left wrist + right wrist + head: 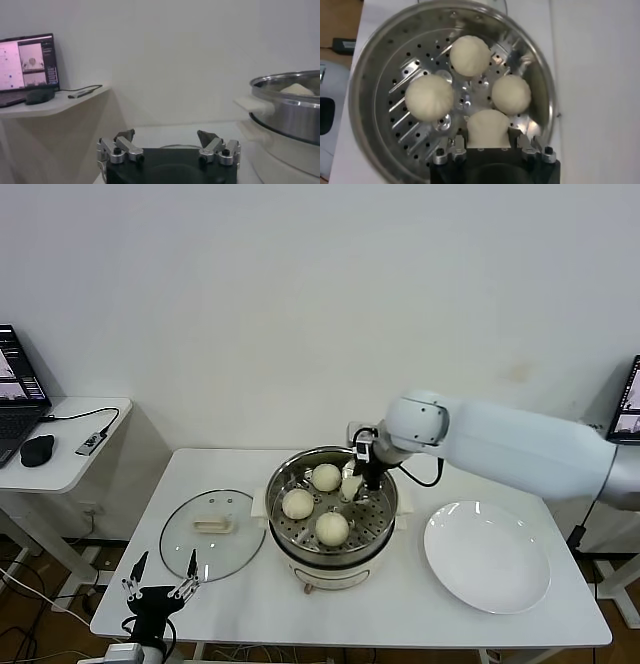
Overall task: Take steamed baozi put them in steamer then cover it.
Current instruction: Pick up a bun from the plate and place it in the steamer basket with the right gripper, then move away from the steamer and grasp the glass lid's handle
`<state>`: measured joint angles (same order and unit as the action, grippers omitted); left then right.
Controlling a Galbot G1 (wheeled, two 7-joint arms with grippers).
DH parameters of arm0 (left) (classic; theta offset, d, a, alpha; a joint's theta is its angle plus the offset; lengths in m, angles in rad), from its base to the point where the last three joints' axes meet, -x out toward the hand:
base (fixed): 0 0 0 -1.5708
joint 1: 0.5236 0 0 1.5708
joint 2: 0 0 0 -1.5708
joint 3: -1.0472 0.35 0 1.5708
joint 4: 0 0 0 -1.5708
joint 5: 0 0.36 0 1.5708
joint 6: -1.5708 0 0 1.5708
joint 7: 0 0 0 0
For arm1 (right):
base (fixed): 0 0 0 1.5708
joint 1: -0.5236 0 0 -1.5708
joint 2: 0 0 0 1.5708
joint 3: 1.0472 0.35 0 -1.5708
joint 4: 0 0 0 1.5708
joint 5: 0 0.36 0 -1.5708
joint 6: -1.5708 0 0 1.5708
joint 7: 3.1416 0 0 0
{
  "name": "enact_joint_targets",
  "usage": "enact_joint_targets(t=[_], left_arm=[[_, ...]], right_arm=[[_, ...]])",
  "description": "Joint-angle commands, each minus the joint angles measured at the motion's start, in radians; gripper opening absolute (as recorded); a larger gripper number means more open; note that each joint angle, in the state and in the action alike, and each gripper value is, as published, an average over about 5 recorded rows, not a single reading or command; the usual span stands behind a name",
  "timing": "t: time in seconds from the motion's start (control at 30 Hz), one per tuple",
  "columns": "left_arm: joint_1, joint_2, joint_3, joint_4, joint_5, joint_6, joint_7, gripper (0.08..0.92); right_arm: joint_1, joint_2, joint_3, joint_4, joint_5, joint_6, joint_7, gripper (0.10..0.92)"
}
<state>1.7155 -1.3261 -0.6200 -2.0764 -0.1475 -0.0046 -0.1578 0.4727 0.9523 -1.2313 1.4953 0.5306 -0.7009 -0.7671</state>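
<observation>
A: How many buns were there, and where?

B: Four in all. Three buns point(429, 98) lay on the perforated tray inside the steamer point(283, 529), spaced apart from one another. The fourth bun point(488, 129) was pinched between the fingers of the right gripper point(489, 145), which had closed on it low over the tray, on the steamer's right side.

A: And the other arm?

B: The left gripper point(160, 576) hung at the front left corner of the table point(400, 604), above its top, with its two fingers spread wide and nothing between them.

A: Was the lid on?

B: No. The one glass lid point(212, 534) lay flat on the table just to the left of the steamer, its cream handle facing up.

A: Anything else on the table?

B: One white plate point(487, 556) to the right of the steamer, with nothing on it. A side desk point(70, 459) further left carried one laptop point(18, 389) and one mouse point(37, 449)
</observation>
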Motion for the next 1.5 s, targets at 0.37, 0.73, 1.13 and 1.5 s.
enact_joint_targets(t=[0.37, 0.73, 1.13, 1.5], left_arm=[[-0.007, -0.001, 0.002, 0.009, -0.001, 0.0, 0.0, 0.823], [-0.019, -0.003, 0.008, 0.013, -0.002, -0.001, 0.0, 0.823], [-0.015, -0.004, 0.012, 0.013, 0.006, -0.004, 0.002, 0.823], [-0.014, -0.016, 0.036, 0.017, 0.026, -0.035, 0.012, 0.823]], right_arm=[[-0.068, 0.03, 0.019, -0.039, -0.05, -0.021, 0.009, 0.55], [-0.038, -0.146, 0.127, 0.178, -0.034, 0.022, 0.028, 0.813], [-0.64, -0.441, 0.583, 0.397, 0.024, 0.363, 0.612, 0.823], [-1.476, -0.186, 1.462, 0.403, -0.219, 0.632, 0.674, 0.823]])
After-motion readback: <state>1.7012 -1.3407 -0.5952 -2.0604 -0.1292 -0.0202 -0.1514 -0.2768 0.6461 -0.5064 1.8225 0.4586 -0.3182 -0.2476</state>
